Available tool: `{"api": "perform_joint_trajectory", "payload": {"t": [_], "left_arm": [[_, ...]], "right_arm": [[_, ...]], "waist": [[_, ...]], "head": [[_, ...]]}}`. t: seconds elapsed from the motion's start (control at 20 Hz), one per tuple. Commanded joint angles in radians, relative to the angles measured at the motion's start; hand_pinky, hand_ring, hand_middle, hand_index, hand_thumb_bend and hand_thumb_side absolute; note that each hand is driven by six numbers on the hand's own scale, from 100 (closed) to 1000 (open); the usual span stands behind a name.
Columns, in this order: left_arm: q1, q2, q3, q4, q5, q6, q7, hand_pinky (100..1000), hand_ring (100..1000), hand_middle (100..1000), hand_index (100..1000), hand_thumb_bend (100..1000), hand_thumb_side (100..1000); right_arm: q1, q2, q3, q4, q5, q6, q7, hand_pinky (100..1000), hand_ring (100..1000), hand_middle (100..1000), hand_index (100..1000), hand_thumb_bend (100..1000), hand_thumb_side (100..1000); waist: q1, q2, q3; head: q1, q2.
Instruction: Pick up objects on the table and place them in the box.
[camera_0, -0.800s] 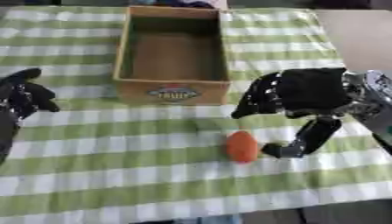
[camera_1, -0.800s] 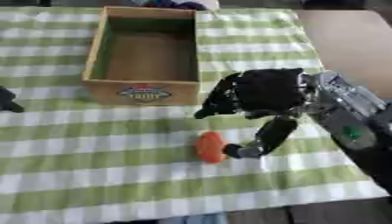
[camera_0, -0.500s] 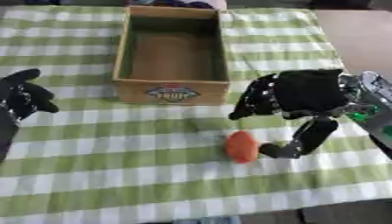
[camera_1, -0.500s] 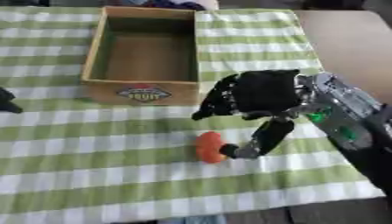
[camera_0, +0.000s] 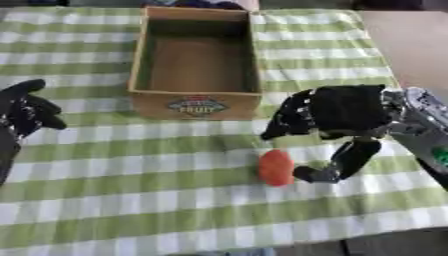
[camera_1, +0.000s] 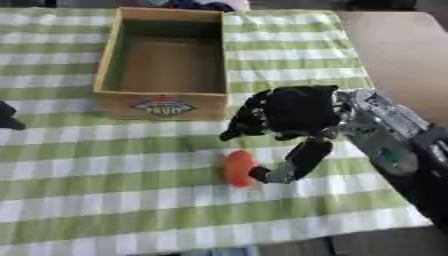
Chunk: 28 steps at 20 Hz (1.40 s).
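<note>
Where I start, with the thing I am after:

Orange object: an oval orange object (camera_0: 276, 167) lies flat on the green-and-white checked cloth (camera_0: 131, 200), in front of the box and a little to its right, apart from it.

Contact: my right hand (camera_0: 337, 112) is over it. The thumb (camera_0: 346, 160) reaches down on the object's right side, its tip just beside the object; I cannot tell whether it touches. The fingers (camera_0: 284, 120) arch down above and behind the object and stop short of it, so nothing is pinched.

Right hand fingers: spread and bent, with a wide gap between fingers and thumb; the object sits low in that gap, on the cloth.

Right arm: it comes in from the right edge, and the silver wrist (camera_1: 376, 125) shows best in the right eye view.

Box: a wooden box (camera_0: 140, 60) stands upright at the far middle of the table, open at the top, and I see only its bare brown floor inside. A printed diamond-shaped label (camera_0: 197, 106) is on the near wall.

Left hand: my left hand (camera_0: 24, 107) sits at the left edge, level with the box's near wall, off the cloth's middle and holding nothing, fingers loosely spread.

Table: bare tabletop (camera_0: 411, 45) shows to the right of the cloth.
</note>
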Motion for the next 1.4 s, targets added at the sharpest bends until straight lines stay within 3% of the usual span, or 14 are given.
{"api": "perform_joint_trajectory", "payload": {"t": [0.05,0.7,1.0,1.1,1.4], "left_arm": [[-0.011,0.005,-0.001,-0.017,-0.006,0.001,0.0,657,566,585,880,131,951],[-0.014,0.002,-0.002,-0.017,-0.014,0.001,-0.004,657,566,585,878,131,957],[-0.015,0.001,-0.003,-0.017,-0.014,0.001,-0.005,657,566,585,878,131,958],[-0.015,0.0,-0.004,-0.017,-0.013,0.002,-0.005,656,566,584,878,131,958],[-0.016,0.0,-0.003,-0.017,-0.011,0.002,-0.004,656,566,584,878,132,957]], "right_arm": [[-0.007,-0.011,-0.009,0.013,0.021,-0.104,0.094,781,795,776,942,183,921],[-0.005,0.017,0.004,0.091,0.091,-0.12,0.07,780,794,775,918,177,951],[-0.011,0.037,0.012,0.11,0.154,-0.134,0.067,783,802,779,897,241,959],[-0.011,0.045,0.011,0.112,0.184,-0.136,0.052,775,788,739,837,259,895],[-0.008,0.054,0.0,0.117,0.251,-0.122,-0.111,744,736,612,474,289,680]], "waist": [[0.004,-0.013,0.001],[0.008,-0.007,0.0],[0.01,-0.007,0.0],[0.011,-0.007,0.0],[0.011,-0.008,-0.001]], "head": [[-0.004,-0.011],[-0.03,-0.024],[-0.039,-0.029],[-0.041,-0.032],[-0.045,-0.038]]}}
